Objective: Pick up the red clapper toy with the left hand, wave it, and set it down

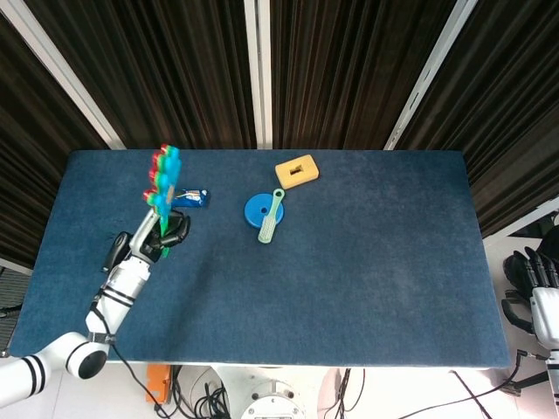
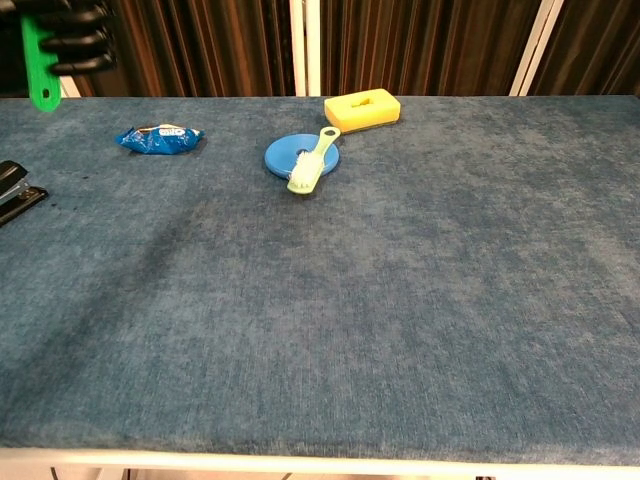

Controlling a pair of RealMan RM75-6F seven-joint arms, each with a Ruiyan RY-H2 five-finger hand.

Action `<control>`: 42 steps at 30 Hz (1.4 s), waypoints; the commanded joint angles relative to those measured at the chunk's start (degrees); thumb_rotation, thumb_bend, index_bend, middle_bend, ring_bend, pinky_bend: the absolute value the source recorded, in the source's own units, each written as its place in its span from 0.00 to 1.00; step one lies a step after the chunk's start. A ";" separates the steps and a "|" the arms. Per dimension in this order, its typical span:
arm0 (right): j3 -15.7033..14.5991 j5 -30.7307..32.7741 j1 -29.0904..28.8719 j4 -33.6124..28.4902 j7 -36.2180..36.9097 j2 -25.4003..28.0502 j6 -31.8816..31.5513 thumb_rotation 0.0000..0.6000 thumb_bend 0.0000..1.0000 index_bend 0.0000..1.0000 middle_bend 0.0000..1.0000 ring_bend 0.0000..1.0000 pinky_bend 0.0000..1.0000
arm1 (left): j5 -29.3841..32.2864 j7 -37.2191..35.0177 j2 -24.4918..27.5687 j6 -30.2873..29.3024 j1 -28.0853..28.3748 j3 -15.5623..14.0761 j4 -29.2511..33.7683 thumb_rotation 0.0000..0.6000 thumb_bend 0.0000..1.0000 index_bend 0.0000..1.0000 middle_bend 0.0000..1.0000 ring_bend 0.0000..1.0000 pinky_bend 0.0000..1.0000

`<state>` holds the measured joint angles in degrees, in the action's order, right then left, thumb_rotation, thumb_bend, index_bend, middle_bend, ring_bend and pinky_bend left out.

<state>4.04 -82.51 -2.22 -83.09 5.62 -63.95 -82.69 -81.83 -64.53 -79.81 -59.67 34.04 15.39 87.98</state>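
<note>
The red clapper toy [image 1: 162, 179] stands upright and edge-on in the head view, its red, blue and green layers raised above the table's left side. My left hand [image 1: 168, 230] grips its green handle [image 2: 40, 70] from below. In the chest view only the dark fingers [image 2: 68, 40] and the handle's lower end show at the top left corner. My right hand [image 1: 531, 278] hangs off the table's right edge, holding nothing, fingers loosely apart.
A black stapler [image 1: 116, 251] lies just left of my left hand. A blue snack packet [image 1: 186, 198] sits behind it. A blue disc [image 2: 300, 155] with a pale green brush [image 2: 312, 165] across it and a yellow block [image 2: 362, 108] lie mid-table at the back.
</note>
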 commanded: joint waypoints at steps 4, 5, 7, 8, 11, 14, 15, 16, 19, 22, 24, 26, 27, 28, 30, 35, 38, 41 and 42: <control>0.11 -0.10 0.16 0.74 1.01 -0.08 -0.44 1.00 0.27 0.00 0.00 0.00 0.00 | -17.52 72.67 -5.68 2.10 5.01 -10.72 -12.85 1.00 0.58 1.00 1.00 1.00 1.00; 0.15 -0.01 0.17 0.84 1.10 -0.08 -0.41 1.00 0.27 0.00 0.00 0.00 0.00 | -17.17 73.82 -5.67 2.62 5.15 -10.86 -12.58 1.00 0.58 1.00 1.00 1.00 1.00; 0.23 0.13 0.15 1.06 1.36 -0.16 -0.34 1.00 0.27 0.00 0.00 0.00 0.00 | -16.47 75.83 -5.48 3.56 5.42 -11.22 -11.91 1.00 0.58 1.00 1.00 1.00 1.00; 0.23 0.14 0.14 1.20 1.44 -0.22 -0.31 1.00 0.27 0.00 0.00 0.00 0.00 | -16.07 76.33 -5.38 3.93 5.50 -11.35 -11.58 1.00 0.58 1.00 1.00 1.00 1.00; 0.21 0.04 0.07 1.48 1.57 -0.45 -0.25 1.00 0.27 0.00 0.00 0.00 0.00 | -14.69 77.47 -4.86 4.89 5.63 -11.72 -10.47 1.00 0.58 1.00 1.00 1.00 1.00; 0.17 0.02 0.07 1.70 1.56 -0.63 -0.23 1.00 0.27 0.00 0.00 0.00 0.00 | -13.18 77.25 -4.59 4.77 5.47 -11.76 -9.78 1.00 0.58 1.00 1.00 1.00 1.00; 0.17 0.02 0.09 1.72 1.56 -0.65 -0.26 1.00 0.27 0.00 0.00 0.00 0.00 | -12.60 76.65 -4.61 4.32 5.27 -11.55 -9.62 1.00 0.58 1.00 1.00 1.00 1.00; 0.17 0.02 0.10 1.72 1.56 -0.66 -0.27 1.00 0.27 0.00 0.00 0.00 0.00 | -11.88 75.77 -4.75 3.59 4.95 -11.19 -9.43 1.00 0.58 1.00 1.00 1.00 1.00; 0.19 0.00 0.14 1.67 1.50 -0.62 -0.38 1.00 0.27 0.00 0.00 0.00 0.00 | -7.47 65.67 -5.87 -0.04 2.96 -8.81 -6.09 1.00 0.57 1.00 1.00 1.00 1.00; 0.19 -0.02 0.07 1.52 1.42 -0.61 -0.29 1.00 0.27 0.00 0.00 0.00 0.00 | -2.57 48.38 -6.69 -4.18 0.76 -4.81 -0.77 1.00 0.57 1.00 1.00 1.00 1.00; 0.15 -0.09 0.00 1.46 1.46 -0.64 -0.15 1.00 0.27 0.00 0.00 0.00 0.00 | 1.10 35.45 -6.51 -5.47 -0.52 -1.70 3.20 1.00 0.57 1.00 1.00 1.00 1.00; 0.11 -0.12 -0.04 1.45 1.44 -0.70 -0.07 1.00 0.27 0.00 0.00 0.00 0.00 | 4.58 23.03 -5.19 -4.34 -1.36 0.98 7.17 1.00 0.57 1.00 1.00 1.00 1.00; 0.07 -0.10 -0.02 1.48 1.49 -0.74 -0.01 1.00 0.27 0.00 0.00 0.00 0.00 | 6.70 14.02 -3.75 -2.66 -1.88 2.79 9.70 1.00 0.57 1.00 1.00 1.00 1.00; 0.07 -0.08 -0.04 1.50 1.49 -0.77 0.03 1.00 0.27 0.00 0.00 0.00 0.00 | 8.23 7.40 -2.60 -1.18 -2.29 4.12 11.22 1.00 0.57 1.00 1.00 1.00 1.00; 0.05 -0.08 -0.09 1.49 1.45 -0.81 0.13 1.00 0.27 0.00 0.00 0.00 0.00 | 11.39 -5.72 -0.09 2.40 -3.21 7.03 13.35 1.00 0.57 1.00 1.00 1.00 1.00; 0.05 -0.08 -0.10 1.40 1.21 -0.78 0.12 1.00 0.27 0.00 0.00 0.00 0.00 | 11.83 -15.28 1.93 5.71 -4.26 8.74 12.22 1.00 0.58 1.00 1.00 1.00 1.00; 0.02 -0.09 -0.12 1.23 0.97 -0.73 0.15 1.00 0.27 0.00 0.00 0.00 0.00 | 10.19 -13.89 1.15 5.12 -4.16 7.94 11.39 1.00 0.58 1.00 1.00 1.00 1.00; -0.03 -0.11 -0.12 0.99 0.76 -0.67 0.17 1.00 0.27 0.00 0.00 0.00 0.00 | 8.07 -13.14 0.36 4.69 -3.73 7.30 10.31 1.00 0.58 1.00 1.00 1.00 1.00; -0.04 -0.08 -0.10 0.95 0.69 -0.63 0.18 1.00 0.27 0.00 0.00 0.00 0.00 | 5.62 -10.18 0.09 3.94 -3.25 6.39 8.75 1.00 0.58 1.00 1.00 1.00 1.00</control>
<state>4.01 -82.60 -2.32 -82.12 6.32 -64.59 -82.52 -74.55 -79.70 -80.32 -56.27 31.41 20.62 96.85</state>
